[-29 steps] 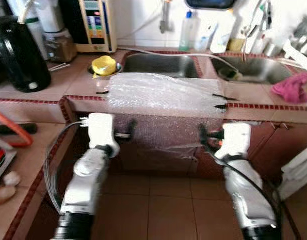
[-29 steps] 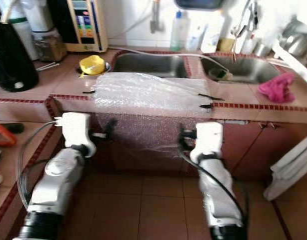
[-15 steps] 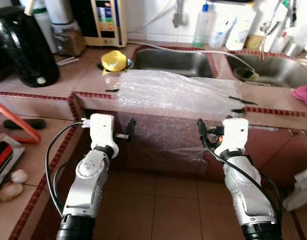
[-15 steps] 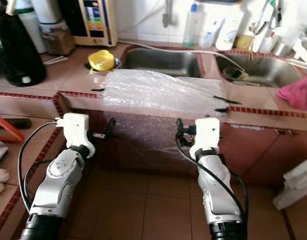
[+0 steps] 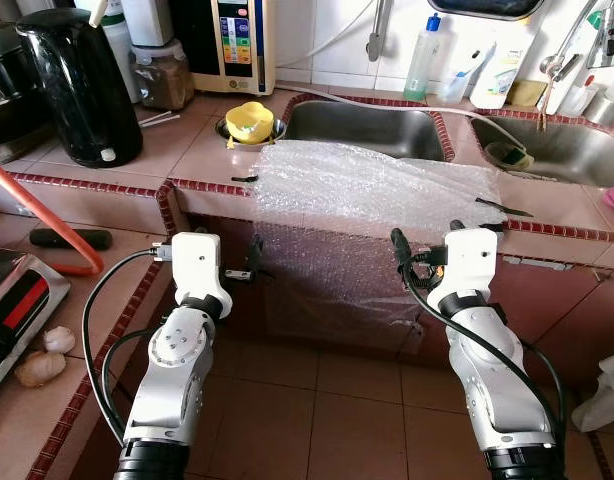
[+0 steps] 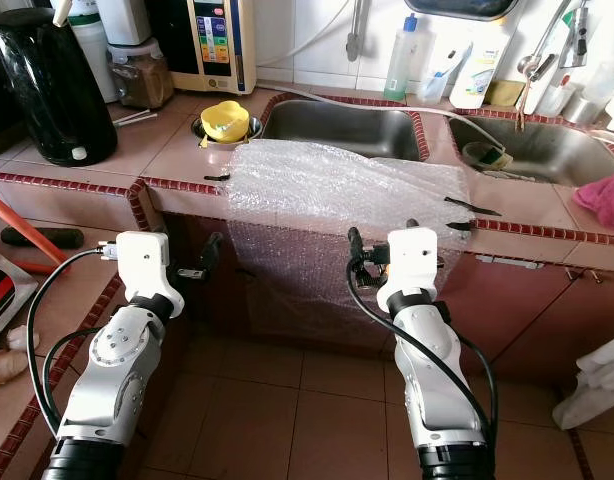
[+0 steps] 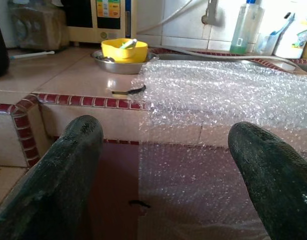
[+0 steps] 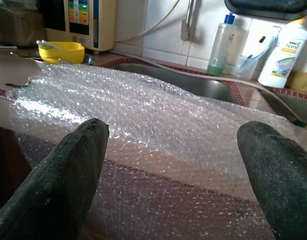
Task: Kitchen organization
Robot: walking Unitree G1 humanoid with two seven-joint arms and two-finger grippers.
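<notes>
Black fingers spread wide on both: left gripper (image 5: 252,262) and right gripper (image 5: 405,262) hang empty, just before the hanging part of the bubble wrap (image 5: 372,190), which drapes over the counter edge (image 5: 202,187) beside the sink (image 5: 364,131). Advice: close on both side edges level, lift evenly.

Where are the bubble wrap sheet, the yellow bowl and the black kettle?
bubble wrap sheet (image 5: 372,185), left eye view, middle of the part lying on the counter.
yellow bowl (image 5: 250,121), left eye view, its front wall.
black kettle (image 5: 77,95), left eye view, middle of its body.
</notes>
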